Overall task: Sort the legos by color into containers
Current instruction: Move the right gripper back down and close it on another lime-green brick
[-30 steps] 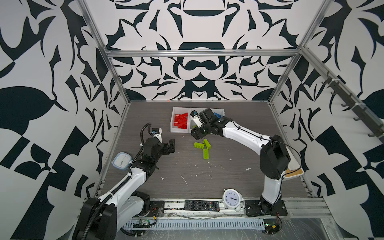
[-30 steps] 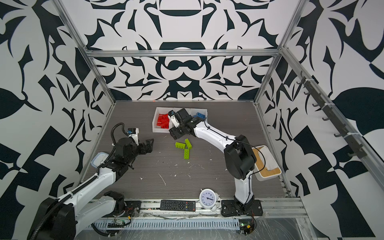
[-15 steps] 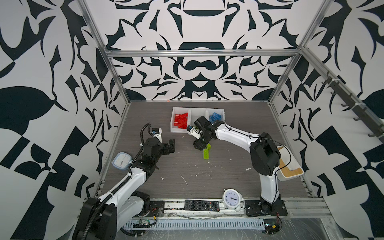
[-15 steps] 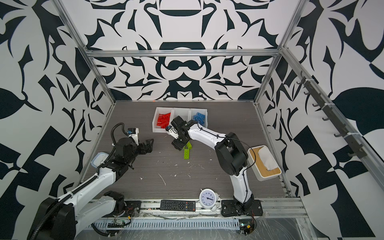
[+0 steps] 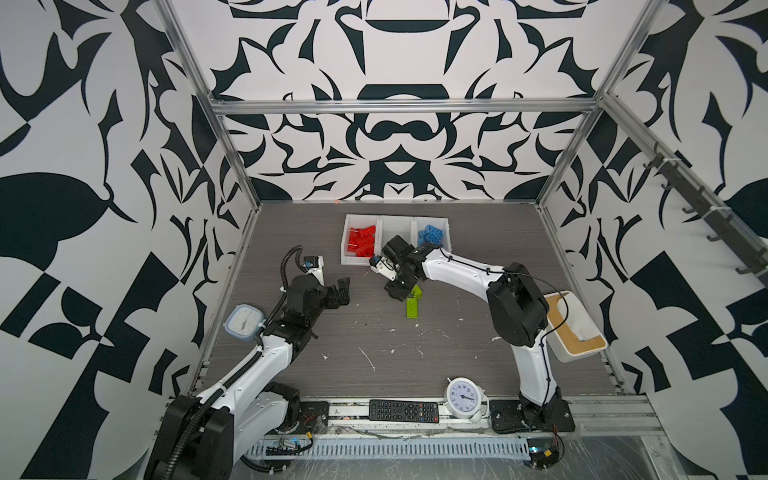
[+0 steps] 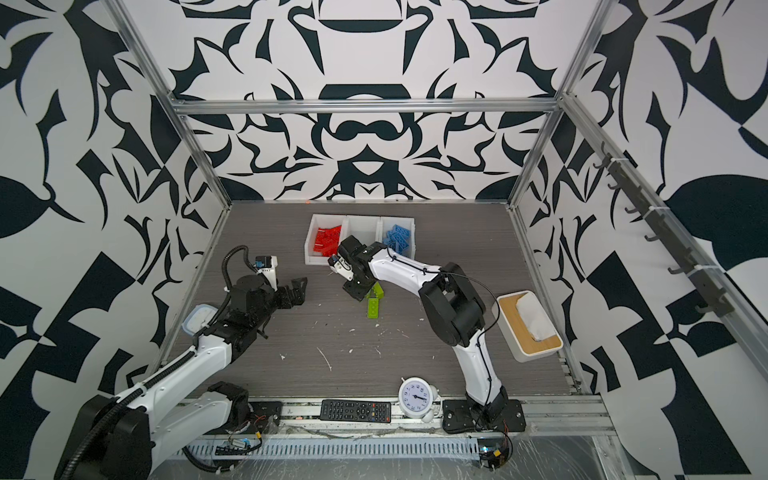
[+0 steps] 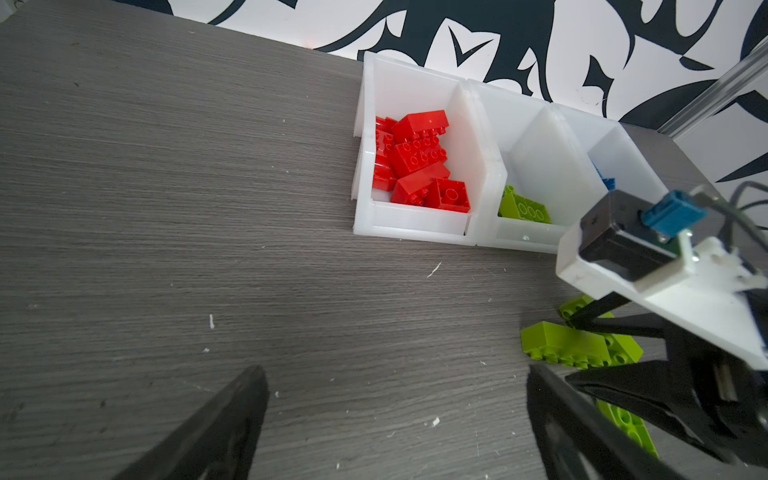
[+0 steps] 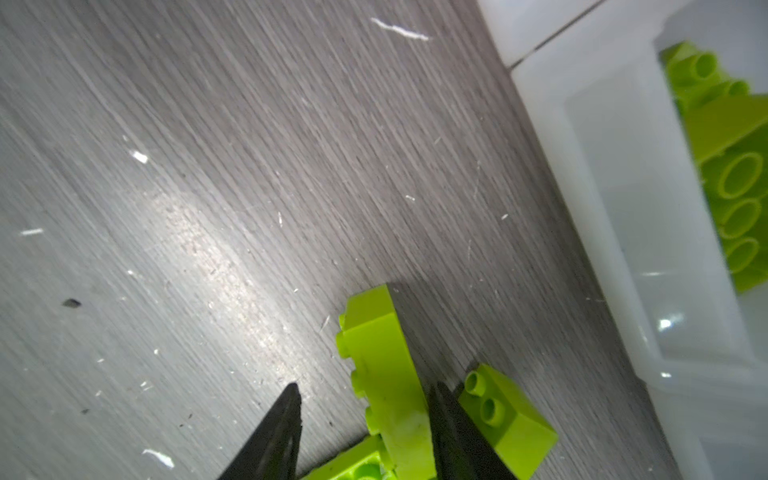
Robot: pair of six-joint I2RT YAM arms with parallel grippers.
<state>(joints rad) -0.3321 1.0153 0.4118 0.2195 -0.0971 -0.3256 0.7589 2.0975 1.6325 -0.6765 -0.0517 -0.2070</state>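
So, in both top views the containers (image 5: 397, 226) sit at the far middle of the tabletop (image 5: 457, 332), red legos (image 5: 362, 243) in the left bin and blue legos (image 5: 432, 237) in the right one. A long green brick (image 5: 412, 308) lies flat in front of them, and the right hand (image 5: 395, 294) is down low just beside its far end. The left hand (image 5: 344, 293) hangs well apart on the left, spread wide, holding nothing. Left wrist view: those wide fingers (image 7: 232, 415) with nothing between them, plus a green lego (image 7: 524, 208) lying in the middle bin. Right wrist view: a tipped green brick (image 8: 386, 374) stands on its side between the right hand's fingers (image 8: 274, 436); one touches it, the other shows a gap, so it's partly open around the brick, not clamped yet. A small green brick (image 8: 507, 419) sits just beside it, outside that touching finger.
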